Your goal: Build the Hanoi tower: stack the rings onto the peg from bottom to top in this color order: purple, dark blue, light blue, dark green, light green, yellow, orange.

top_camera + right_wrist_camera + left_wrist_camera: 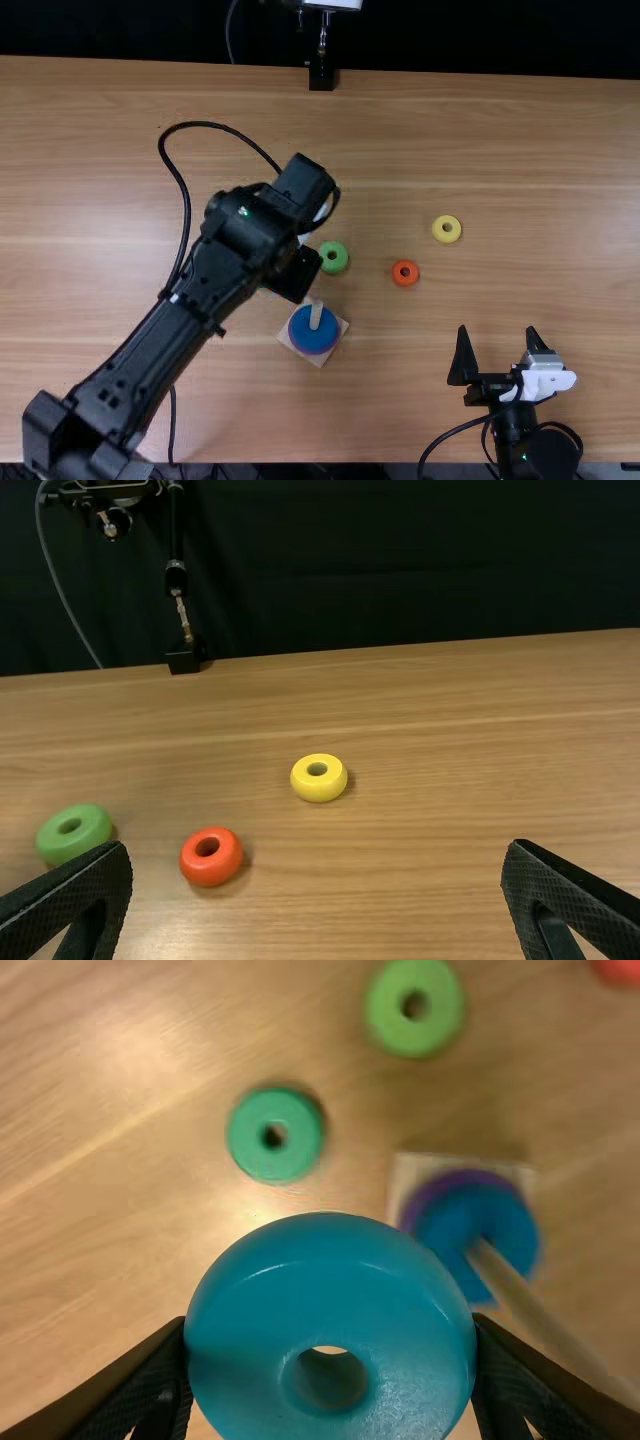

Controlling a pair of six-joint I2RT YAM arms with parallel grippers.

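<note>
1. Hanoi tower's light blue ring (330, 1305): your left gripper (330, 1360) clamps its sides, leaving the hole free for threading.
2. Just beside it, the peg (316, 316) carries the purple ring (430, 1196) beneath the dark blue ring (510, 1225), ready for yours.
3. Farther out, your right gripper (318, 850) gapes empty, presumably spare.

Lt. brown wooden table (540, 150) lies under & around the R gripper (497, 337). Well fwd of gripper, past table's far edge: flat blk fabric backdrop (400, 570). Fwd-left of gripper, at that edge: slim upright stand w/ blk square foot (185, 658), thin grey cable (60, 595) just left of it.
</note>
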